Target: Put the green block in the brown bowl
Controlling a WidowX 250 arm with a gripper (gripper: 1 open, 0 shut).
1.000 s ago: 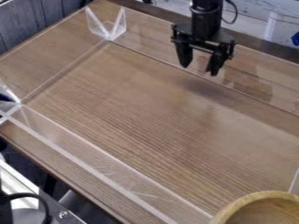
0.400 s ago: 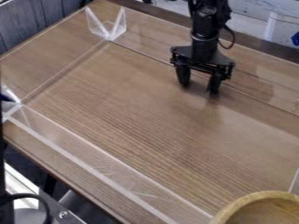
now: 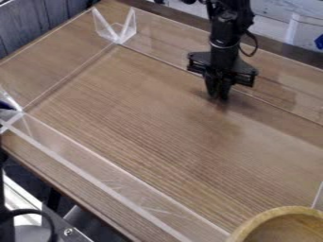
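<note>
My gripper (image 3: 221, 92) hangs from the black arm at the back right of the wooden tabletop (image 3: 151, 123). Its fingers are drawn together, pointing down, with the tips at or just above the wood. The green block does not show in this view, and I cannot tell whether anything sits between the fingers. Only part of the brown bowl (image 3: 282, 226) shows, its thick tan rim cut off by the bottom right corner, well in front of the gripper.
Low clear plastic walls (image 3: 76, 156) fence the tabletop on all sides, with a raised clear corner piece (image 3: 116, 28) at the back left. Dark cables and metal parts (image 3: 32, 225) lie off the table's front left edge.
The gripper came down toward the tabletop with its fingers spread, then closed them together at about the same spot.
</note>
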